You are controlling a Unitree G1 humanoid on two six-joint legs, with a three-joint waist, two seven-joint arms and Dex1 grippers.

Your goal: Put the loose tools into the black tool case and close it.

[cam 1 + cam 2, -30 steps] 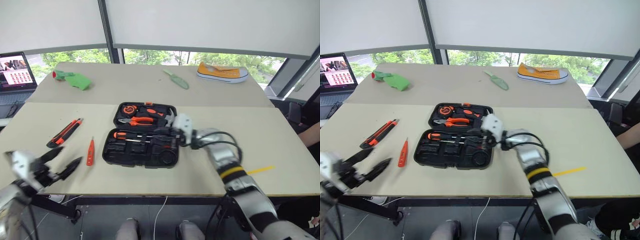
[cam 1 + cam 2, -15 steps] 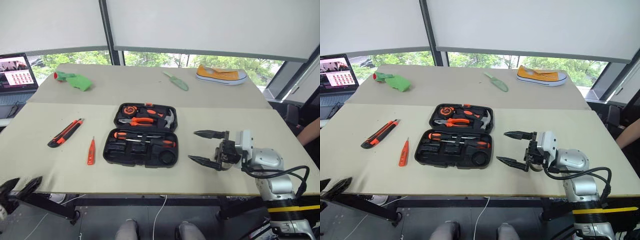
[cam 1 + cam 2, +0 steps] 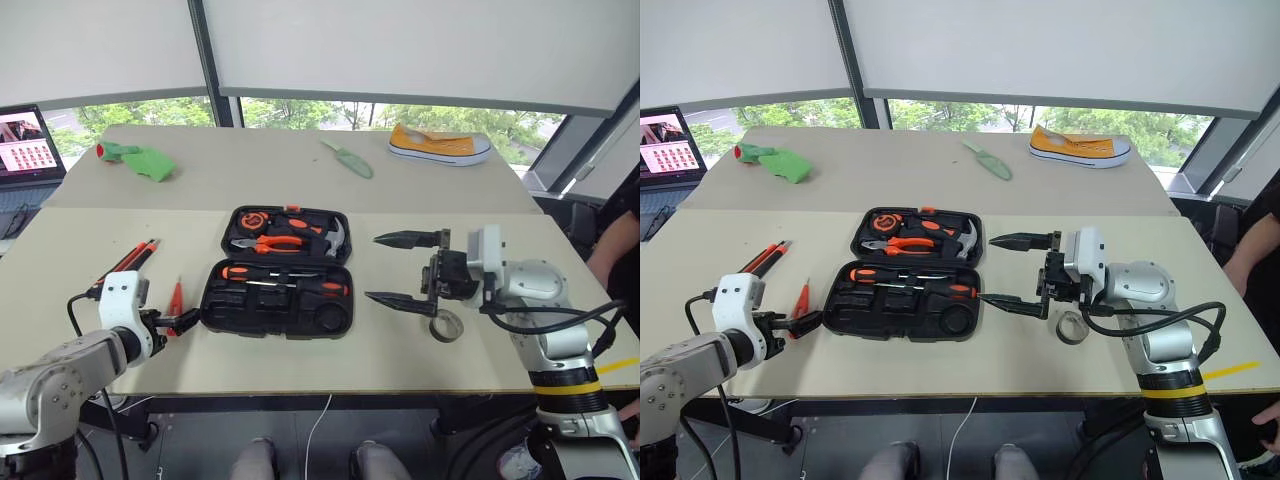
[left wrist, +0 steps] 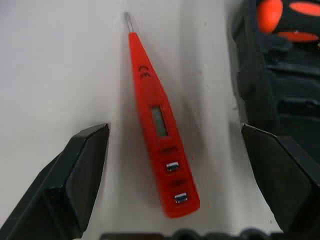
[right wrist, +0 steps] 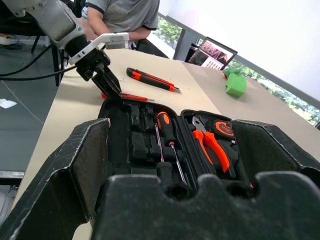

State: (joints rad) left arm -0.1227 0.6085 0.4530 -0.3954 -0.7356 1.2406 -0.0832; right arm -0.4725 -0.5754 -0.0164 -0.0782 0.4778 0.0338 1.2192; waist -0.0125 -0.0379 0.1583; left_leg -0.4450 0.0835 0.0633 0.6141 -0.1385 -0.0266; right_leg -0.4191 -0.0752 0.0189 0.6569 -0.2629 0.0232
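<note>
The black tool case (image 3: 215, 300) lies open mid-table, with two orange-and-black screwdrivers (image 3: 285, 275) in its near half. An orange tester screwdriver (image 4: 160, 130) lies on the table just left of the case. My left gripper (image 3: 178, 318) is open low over the tester's rear end, one finger on each side. The utility knife (image 3: 125, 265) lies further left. My right gripper (image 3: 373, 268) is open and empty, pointing left above the case's right edge. A grey tape roll (image 3: 446, 326) lies on the table below the right wrist.
Pliers (image 3: 275, 241), a hammer and a tape measure fill the case's far half. At the back lie a green trowel (image 3: 350, 160), a yellow shoe (image 3: 440, 145) and a green cloth (image 3: 135, 160). A laptop (image 3: 25, 135) stands far left. A person's arm (image 3: 610, 250) is at the right edge.
The left arm rose from below the table edge and reached in to straddle the tester. The right gripper drew back from the case, opened, then lifted, and the tape roll now shows beneath it.
</note>
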